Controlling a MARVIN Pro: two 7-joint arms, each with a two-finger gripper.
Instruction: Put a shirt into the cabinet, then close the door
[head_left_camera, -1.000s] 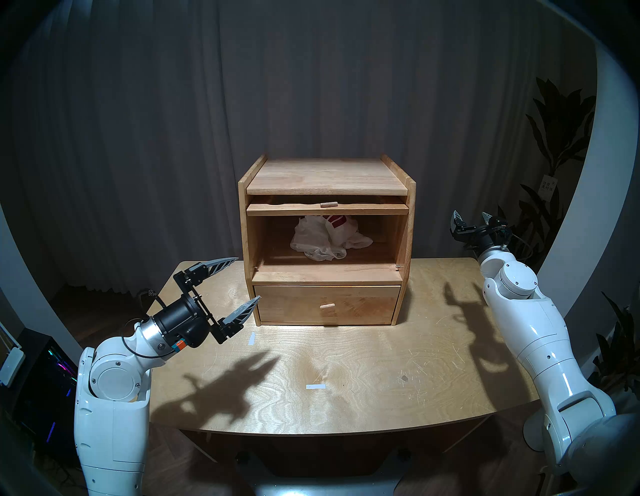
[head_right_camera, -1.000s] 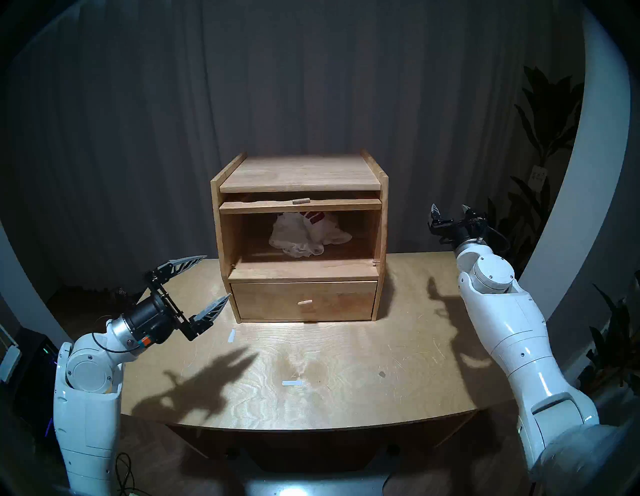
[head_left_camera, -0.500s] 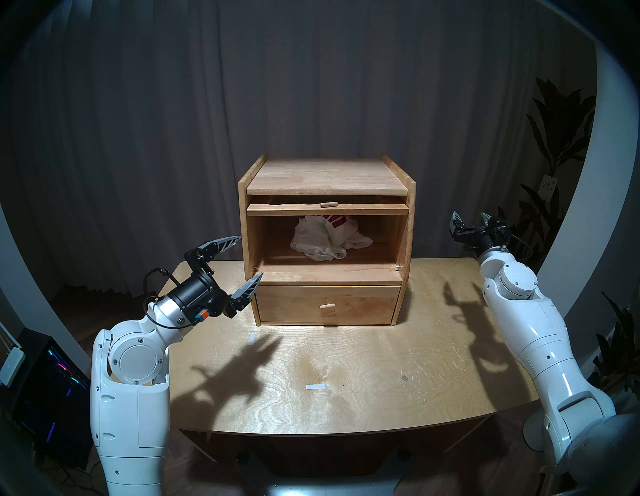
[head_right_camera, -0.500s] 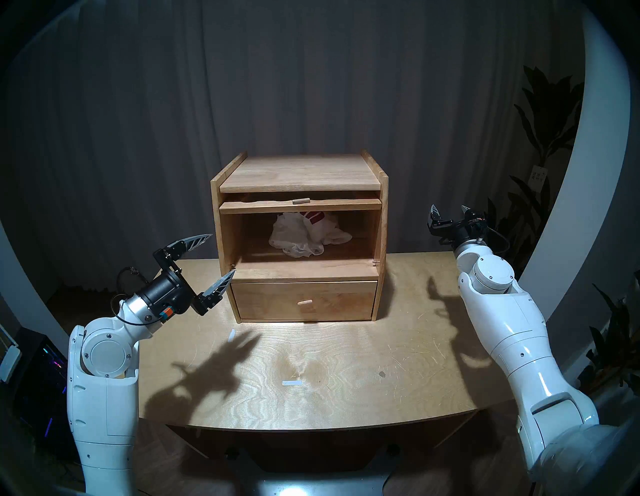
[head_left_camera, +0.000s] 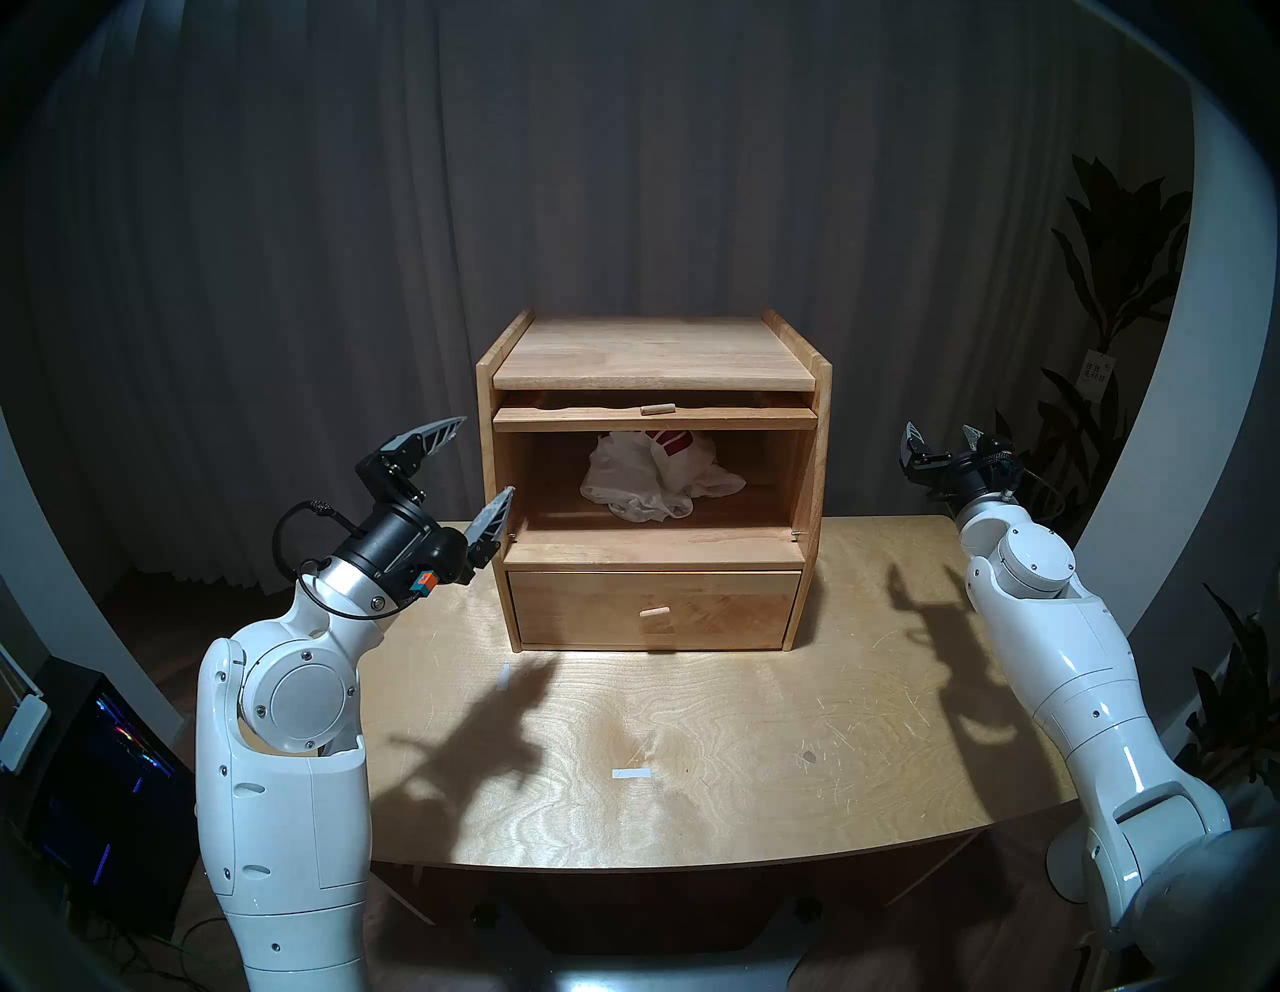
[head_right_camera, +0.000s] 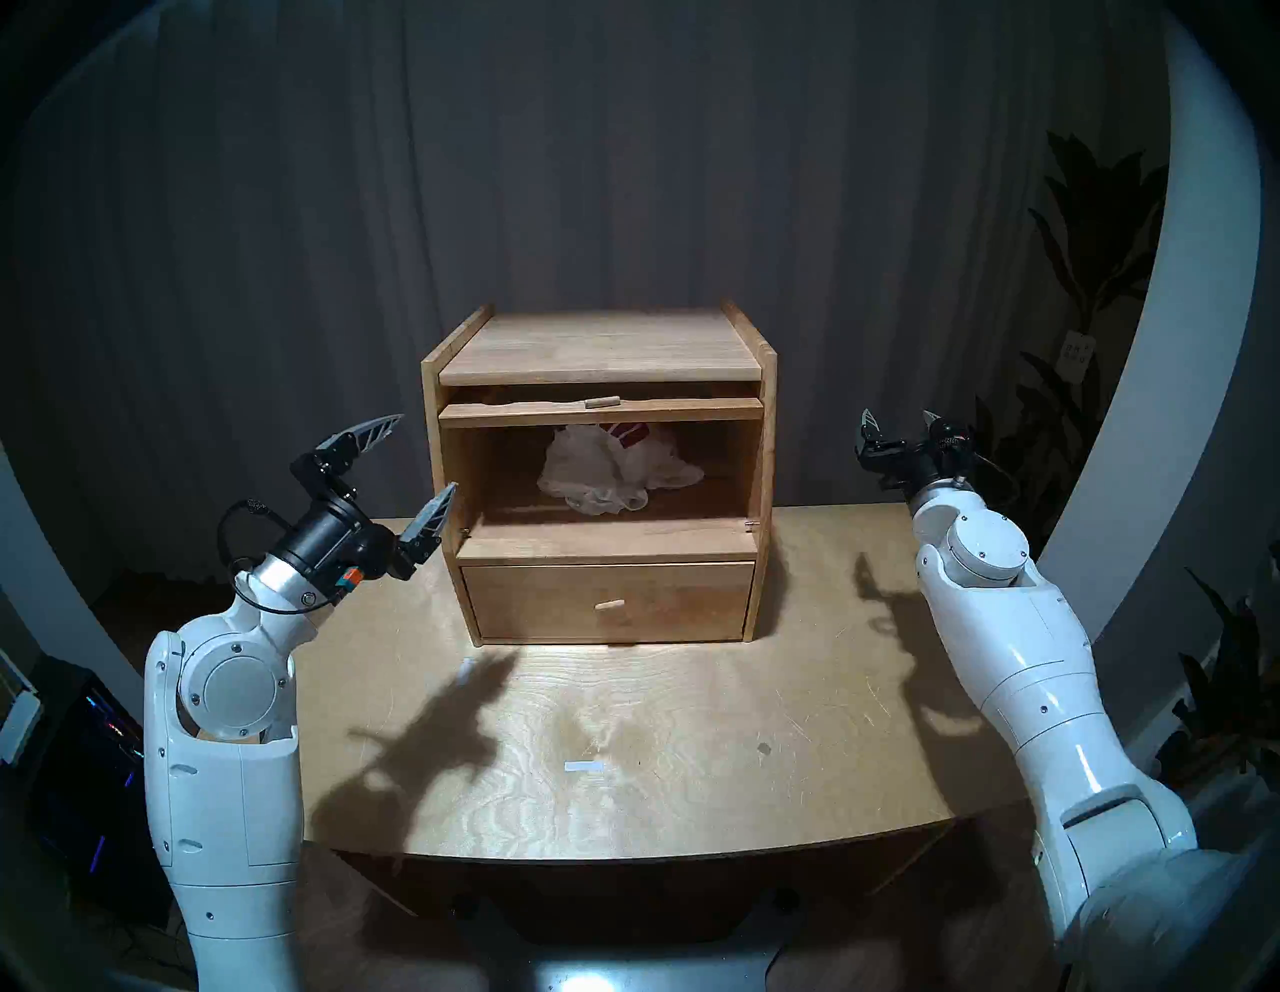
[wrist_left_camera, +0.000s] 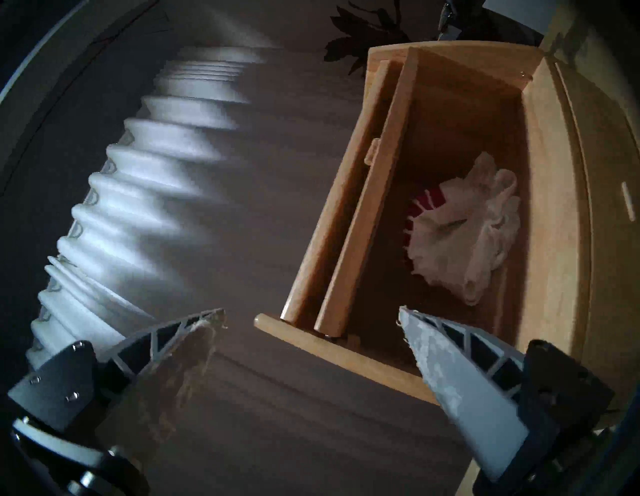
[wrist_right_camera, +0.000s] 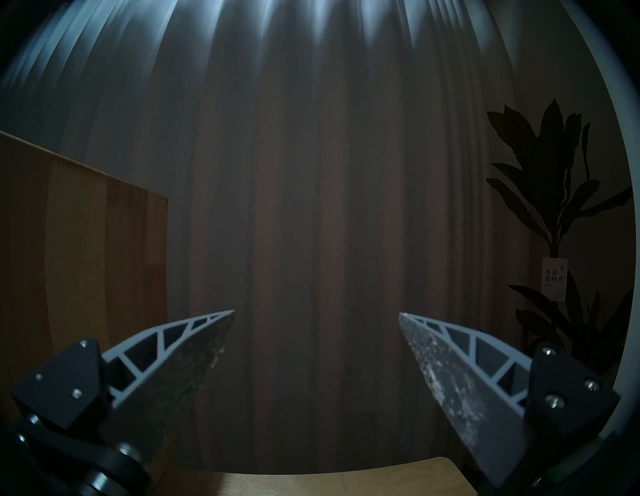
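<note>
The wooden cabinet (head_left_camera: 651, 350) stands at the back of the table. The crumpled white shirt (head_left_camera: 658, 478) with red print lies inside its open upper compartment. It also shows in the left wrist view (wrist_left_camera: 464, 232). The door (head_left_camera: 654, 419) is raised flat under the top board, with its peg handle (head_left_camera: 656, 409) facing front. My left gripper (head_left_camera: 487, 456) is open and empty at the cabinet's left front corner, level with the compartment. My right gripper (head_left_camera: 940, 428) is open and empty, well to the right of the cabinet, facing the curtain.
The drawer (head_left_camera: 654, 609) below is shut. The table (head_left_camera: 727, 727) carries two small white tape strips (head_left_camera: 632, 773). A dark curtain hangs behind. A potted plant (head_left_camera: 1108, 277) stands at the right. The cabinet's right side (wrist_right_camera: 79, 259) shows in the right wrist view.
My left arm has risen and moved forward, from beside the drawer up to the left front corner of the open compartment. The right arm, shirt and door have not moved.
</note>
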